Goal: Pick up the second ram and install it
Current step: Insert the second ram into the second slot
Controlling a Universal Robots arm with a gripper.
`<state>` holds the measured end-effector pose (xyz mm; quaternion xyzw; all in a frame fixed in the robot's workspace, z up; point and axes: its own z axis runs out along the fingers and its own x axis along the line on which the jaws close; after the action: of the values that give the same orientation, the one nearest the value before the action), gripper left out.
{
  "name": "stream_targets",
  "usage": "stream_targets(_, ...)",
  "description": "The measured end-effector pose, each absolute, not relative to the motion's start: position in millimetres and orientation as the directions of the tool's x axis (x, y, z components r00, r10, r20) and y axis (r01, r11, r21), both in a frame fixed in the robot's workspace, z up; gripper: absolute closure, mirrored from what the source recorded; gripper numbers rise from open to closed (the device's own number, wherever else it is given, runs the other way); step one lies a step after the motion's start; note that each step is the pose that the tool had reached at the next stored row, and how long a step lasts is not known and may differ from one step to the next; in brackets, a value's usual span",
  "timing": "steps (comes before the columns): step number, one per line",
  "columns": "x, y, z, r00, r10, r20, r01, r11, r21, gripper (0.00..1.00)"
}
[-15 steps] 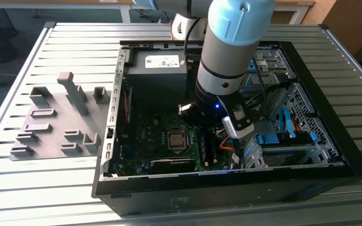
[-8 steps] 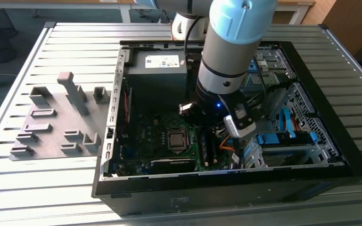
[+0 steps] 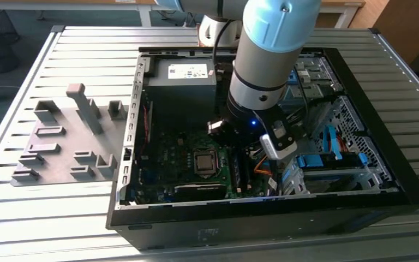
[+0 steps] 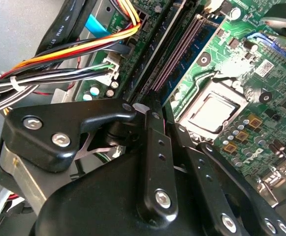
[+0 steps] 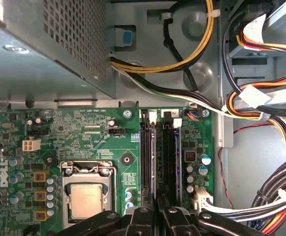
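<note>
Exterior view, left to right: grey fixture blocks [image 3: 67, 144] on the slatted desk [image 3: 20, 207]; open computer case [image 3: 268, 218]; gripper [image 3: 247, 143] lowered over the motherboard [image 3: 187, 164]. In the first wrist view, the jaws stand closed together directly above the second ram [image 5: 168, 162], seated edge-up in its slot beside the processor socket [image 5: 87, 199].

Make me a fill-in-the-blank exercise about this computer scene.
The robot arm reaches ___ the open computer case.
The grey fixture lies on the table at the exterior view's ___ of the case.
In the first wrist view, the gripper hangs over the memory slots beside the square silver ___.
Missing: into; left; processor.
</note>
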<state>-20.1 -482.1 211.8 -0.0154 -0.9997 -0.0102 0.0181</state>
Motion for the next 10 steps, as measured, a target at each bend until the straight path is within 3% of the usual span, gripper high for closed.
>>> stream_targets(10, -19.9, -481.7, 210.4, -0.999, 0.020, 0.037, 0.021, 1.000, 0.022, 0.86)
